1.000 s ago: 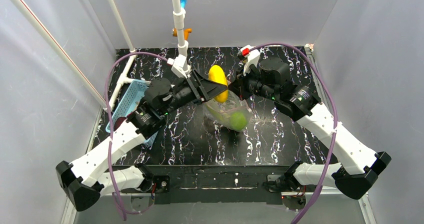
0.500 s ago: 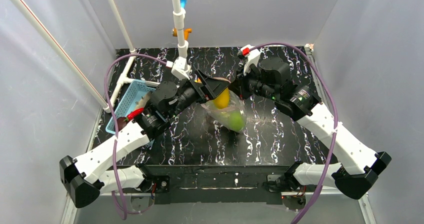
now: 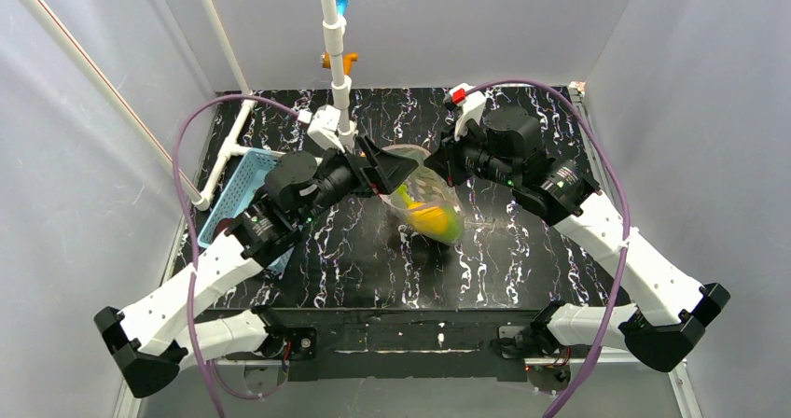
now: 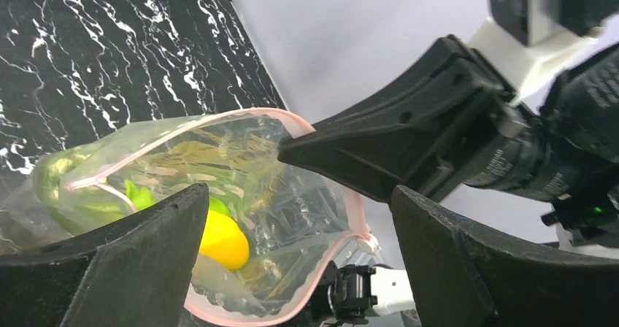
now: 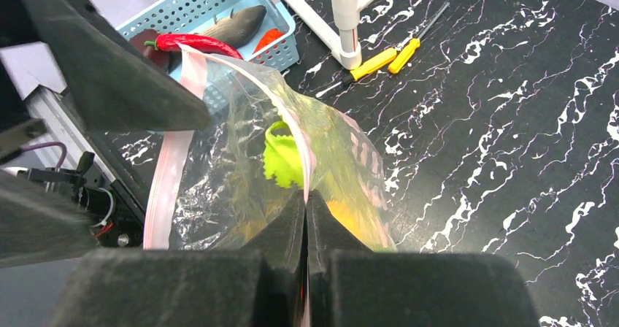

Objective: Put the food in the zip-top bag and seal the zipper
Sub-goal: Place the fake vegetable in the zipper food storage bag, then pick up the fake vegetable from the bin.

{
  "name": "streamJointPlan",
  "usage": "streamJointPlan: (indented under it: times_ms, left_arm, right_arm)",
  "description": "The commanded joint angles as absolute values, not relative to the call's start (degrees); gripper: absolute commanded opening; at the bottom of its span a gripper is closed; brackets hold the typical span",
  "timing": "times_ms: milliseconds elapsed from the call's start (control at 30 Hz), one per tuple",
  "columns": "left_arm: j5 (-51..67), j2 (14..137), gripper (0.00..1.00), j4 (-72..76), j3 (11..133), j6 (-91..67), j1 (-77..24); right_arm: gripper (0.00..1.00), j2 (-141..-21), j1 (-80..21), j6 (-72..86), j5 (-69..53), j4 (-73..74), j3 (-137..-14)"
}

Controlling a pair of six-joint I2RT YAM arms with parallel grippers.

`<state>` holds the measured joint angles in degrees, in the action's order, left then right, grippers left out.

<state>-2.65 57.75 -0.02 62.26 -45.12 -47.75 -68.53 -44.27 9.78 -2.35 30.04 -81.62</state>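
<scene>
The clear zip-top bag (image 3: 418, 187) hangs over the middle of the table with its mouth held open. My right gripper (image 5: 306, 199) is shut on the bag's rim, on the pinkish-red zipper (image 4: 355, 206). Inside the bag lie the yellow fruit (image 4: 223, 239), which also shows from above (image 3: 429, 218), and a frilly green leek end (image 5: 281, 159). My left gripper (image 4: 299, 195) stands wide open just outside the bag's mouth, with nothing between its fingers. A red chili (image 5: 193, 42) and a grey fish (image 5: 233, 24) lie in the basket.
The light-blue mesh basket (image 3: 244, 187) stands at the table's left edge, beside my left arm. A white pole on a stand (image 3: 336, 82) rises behind the bag. Two yellow-handled screwdrivers (image 5: 376, 63) lie near its foot.
My left gripper opened and let go of the yellow fruit, which dropped into the bag. The gripper then drew back a little to the left. My right gripper kept still.
</scene>
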Motion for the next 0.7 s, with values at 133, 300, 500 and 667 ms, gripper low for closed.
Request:
streamJointPlan:
  times_ms: [133, 300, 500, 667]
  left_arm:
    - [-3.11, 50.67, 0.95, -18.48, 73.22, -30.43, -47.9]
    - [-10.86, 45.7, 0.97, -27.79, 75.57, -25.36, -47.92]
    - [-27.46, 44.22, 0.98, -41.52, 76.34, -26.42, -47.9]
    - [-34.09, 43.32, 0.97, -47.2, 73.64, -29.05, -47.92]
  right_arm:
    - [0.01, -66.95, -44.38, 10.29, -2.61, 26.56, -82.08]
    - [0.01, -66.65, -44.38, 10.33, -2.5, 26.38, -81.92]
    - [0.01, -66.95, -44.38, 10.46, -3.06, 26.34, -82.13]
    - [0.01, -66.99, -44.38, 10.47, -2.98, 26.56, -82.11]
